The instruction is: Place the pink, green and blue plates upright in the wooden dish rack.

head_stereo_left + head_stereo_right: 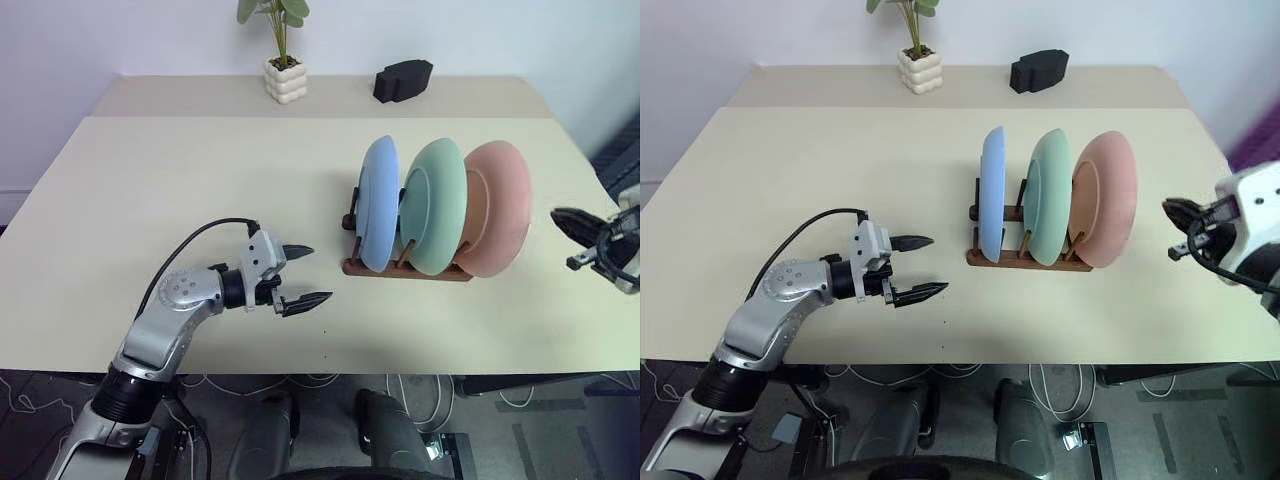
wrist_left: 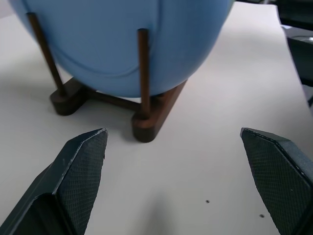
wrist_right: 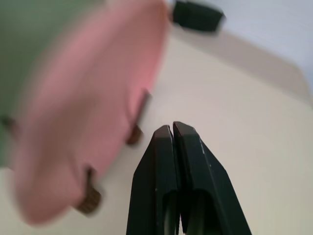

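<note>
Left eye view: my left gripper (image 1: 303, 275) hangs over the table (image 1: 150, 200) with its fingers spread wide and nothing between them, pointing toward the wooden dish rack (image 1: 405, 267). I note all three plates standing upright in the rack: blue plate (image 1: 378, 203), then green plate (image 1: 437, 205), then pink plate (image 1: 497, 207). My right gripper (image 1: 567, 225) sits near the pink plate, apart from it, fingers pressed together on nothing. I judge the placing done; only retreating both arms remains.
</note>
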